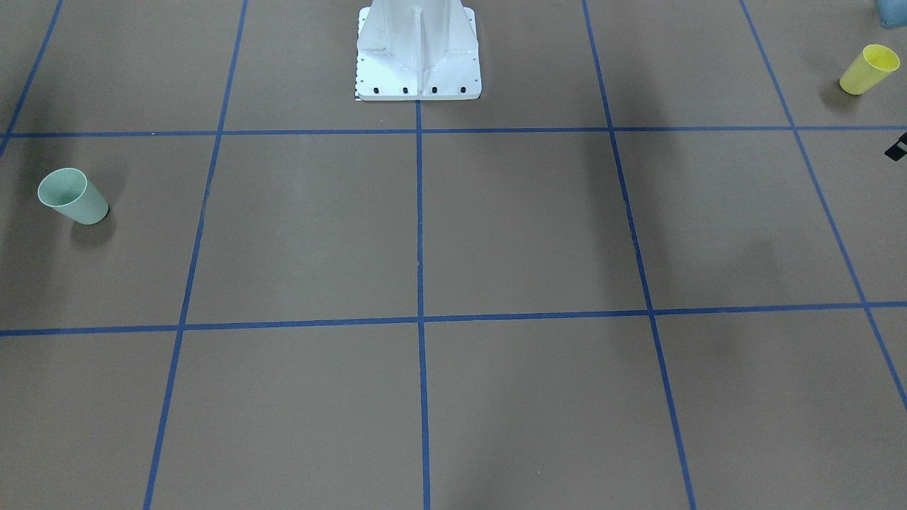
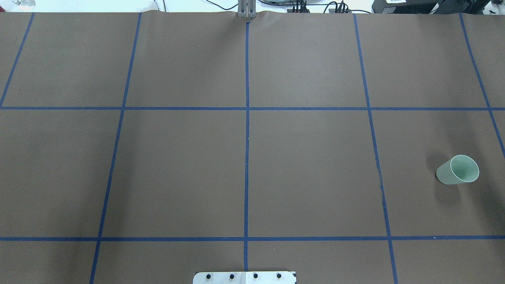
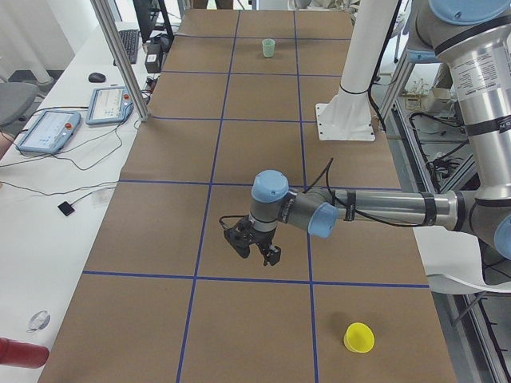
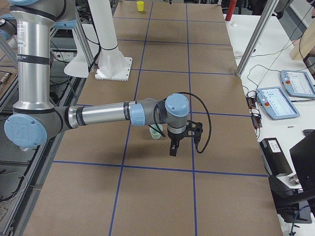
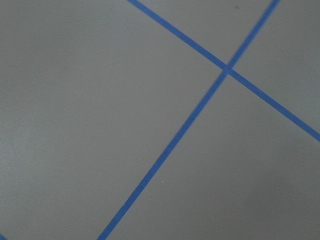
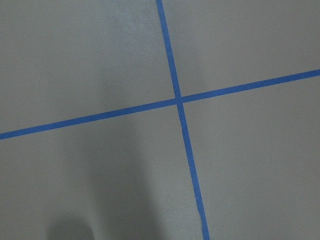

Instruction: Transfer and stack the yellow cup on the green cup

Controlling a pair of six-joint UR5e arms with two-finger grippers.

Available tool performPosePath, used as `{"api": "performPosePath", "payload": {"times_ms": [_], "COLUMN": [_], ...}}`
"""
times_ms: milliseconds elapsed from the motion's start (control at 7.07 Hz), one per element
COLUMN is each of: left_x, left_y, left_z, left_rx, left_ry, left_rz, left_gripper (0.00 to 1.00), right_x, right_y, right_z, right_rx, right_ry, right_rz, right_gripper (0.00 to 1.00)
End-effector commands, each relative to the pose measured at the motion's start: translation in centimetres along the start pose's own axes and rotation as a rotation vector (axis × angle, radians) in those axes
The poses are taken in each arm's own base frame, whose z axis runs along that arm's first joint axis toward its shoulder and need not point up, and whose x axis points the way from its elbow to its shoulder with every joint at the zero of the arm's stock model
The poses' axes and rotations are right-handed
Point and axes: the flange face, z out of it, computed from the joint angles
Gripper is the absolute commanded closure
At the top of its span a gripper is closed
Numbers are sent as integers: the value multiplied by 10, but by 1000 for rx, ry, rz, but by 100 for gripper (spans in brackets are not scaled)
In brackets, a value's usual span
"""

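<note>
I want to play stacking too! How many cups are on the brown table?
2. The yellow cup stands on the table far to the robot's left, the green cup far to its right. No others show.

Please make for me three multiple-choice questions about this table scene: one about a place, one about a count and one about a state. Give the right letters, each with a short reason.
1. At which end of the table does the yellow cup stand?
A. the robot's left end
B. the robot's right end
C. the middle

2. How many cups are on the table?
A. one
B. two
C. three

3. In what state is the green cup?
A. lying on its side
B. upside down
C. upright, mouth up

Answers:
1 A: it is at the right edge of the front-facing view, which is the robot's left.
2 B: only the yellow one and the green one show.
3 C: its open rim faces up in the overhead view.
</note>
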Motion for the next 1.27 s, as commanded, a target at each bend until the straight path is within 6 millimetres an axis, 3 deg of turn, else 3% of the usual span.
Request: {"api": "performPosePath", "payload": {"times_ms": [0, 141, 283, 566, 707, 990, 1131], "left_x": [-33, -30, -36, -109, -134, -134, -123], "left_y": [21, 32, 54, 54, 52, 66, 81], "left_z": [16, 29, 59, 61, 62, 82, 93], "left_rx": [38, 68, 186, 333, 412, 544, 615], "left_ry": [-29, -64, -159, -269, -334, -488, -576], "left_rz": [-220, -295, -345, -460, -511, -654, -727], "left_gripper": [0, 0, 0, 0, 0, 0, 1], "right_x": [-1, -7, -11, -16, -21, -29, -34], "right_y": [1, 1, 0, 1, 2, 5, 5], "right_z": [-1, 4, 5, 5, 9, 4, 3], "right_rx": [19, 24, 35, 49, 40, 48, 49], "right_ry": [-5, -3, -9, -20, -21, -27, -29], "right_rz": [-24, -50, -73, -98, -109, -125, -134], "right_gripper": [0, 0, 0, 0, 0, 0, 0]}}
